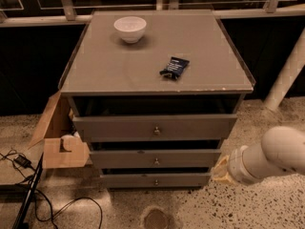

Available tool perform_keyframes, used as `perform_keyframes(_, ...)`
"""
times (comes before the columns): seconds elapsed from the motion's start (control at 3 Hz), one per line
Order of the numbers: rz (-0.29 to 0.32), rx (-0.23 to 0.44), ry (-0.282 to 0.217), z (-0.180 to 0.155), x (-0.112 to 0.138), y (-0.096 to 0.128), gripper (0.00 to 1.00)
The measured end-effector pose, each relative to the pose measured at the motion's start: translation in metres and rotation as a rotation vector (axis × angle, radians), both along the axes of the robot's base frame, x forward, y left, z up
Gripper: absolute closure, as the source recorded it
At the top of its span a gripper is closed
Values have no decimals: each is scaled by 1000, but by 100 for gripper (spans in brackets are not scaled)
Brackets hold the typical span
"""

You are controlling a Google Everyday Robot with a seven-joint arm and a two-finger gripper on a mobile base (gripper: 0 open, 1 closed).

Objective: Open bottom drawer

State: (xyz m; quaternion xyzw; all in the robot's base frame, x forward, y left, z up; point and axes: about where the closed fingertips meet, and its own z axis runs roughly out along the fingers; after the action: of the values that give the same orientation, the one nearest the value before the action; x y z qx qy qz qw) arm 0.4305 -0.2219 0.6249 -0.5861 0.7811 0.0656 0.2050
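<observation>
The bottom drawer (155, 180) is the lowest, slimmest grey front of the cabinet, with a small round knob (156, 182) at its centre. Its front stands set back from the two drawers above, just above the floor. My gripper (219, 170) shows as a yellowish tip on the white arm (271, 157). It sits just off the right end of the bottom drawer, at about its height. It is well to the right of the knob and does not touch it.
The middle drawer (155, 158) and the top drawer (155, 126) step outward above the bottom one. A white bowl (130, 28) and a dark packet (174, 67) lie on the cabinet top. An open cardboard box (61, 142) and cables (28, 194) lie at the left.
</observation>
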Motion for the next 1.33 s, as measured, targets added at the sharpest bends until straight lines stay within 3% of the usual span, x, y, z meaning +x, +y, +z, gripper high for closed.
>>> perform_keyframes(0.33, 33, 58, 2, -69, 10, -14, 100)
perform_keyframes(0.67, 50, 141, 43, -136, 22, -22, 100)
perform_keyframes(1.0, 48, 188, 88, -174, 16, -14, 100)
perform_keyframes(1.33, 69, 175, 62, -181, 16, -15, 100)
